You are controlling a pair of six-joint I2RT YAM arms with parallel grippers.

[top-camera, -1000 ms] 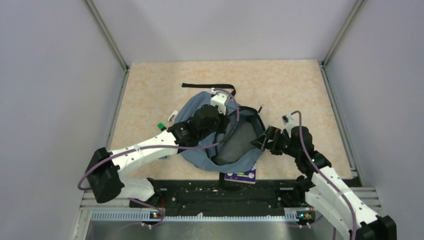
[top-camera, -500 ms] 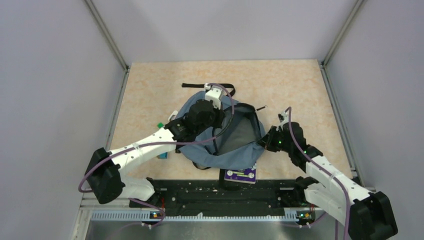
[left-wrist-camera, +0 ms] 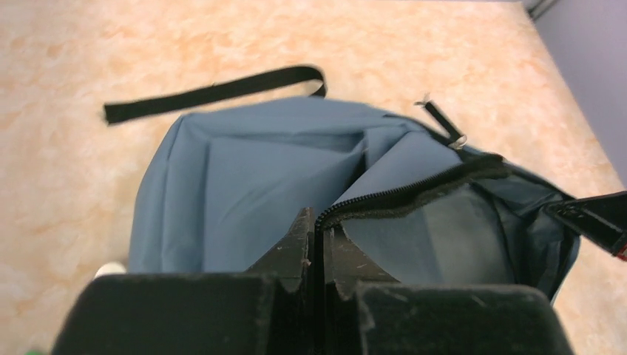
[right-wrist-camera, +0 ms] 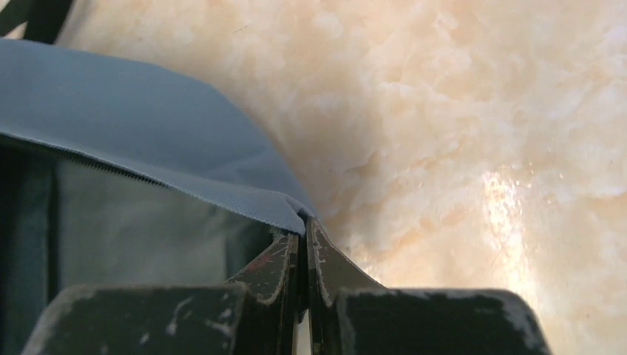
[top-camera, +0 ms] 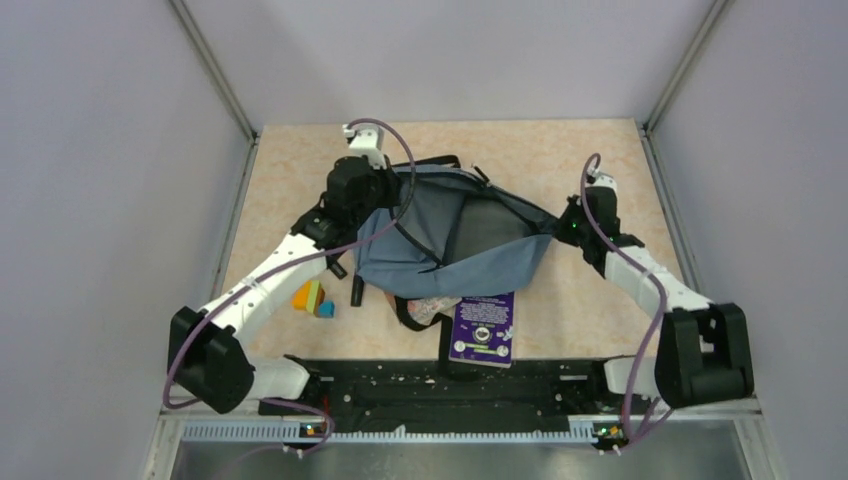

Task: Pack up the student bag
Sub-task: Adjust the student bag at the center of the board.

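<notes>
The student bag (top-camera: 395, 245) is being held open for packing.
Around 6 o'clock a purple book (top-camera: 482, 328) and coloured blocks (top-camera: 312, 298) are lying unpacked. Beyond, the bag is hanging stretched between the left gripper (left-wrist-camera: 318, 233), clamped on its zip edge at 10 o'clock, and the right gripper (right-wrist-camera: 304, 235), pinching its rim at 3 o'clock. Next, one gripper is likely needing to release and fetch an item.

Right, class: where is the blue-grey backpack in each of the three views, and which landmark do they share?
Top external: student bag at picture centre, stretched wide.
Left wrist: fills the middle, pinched by left gripper.
Right wrist: upper left, pinched by right gripper.
Shared landmark: its dark lining.
</notes>
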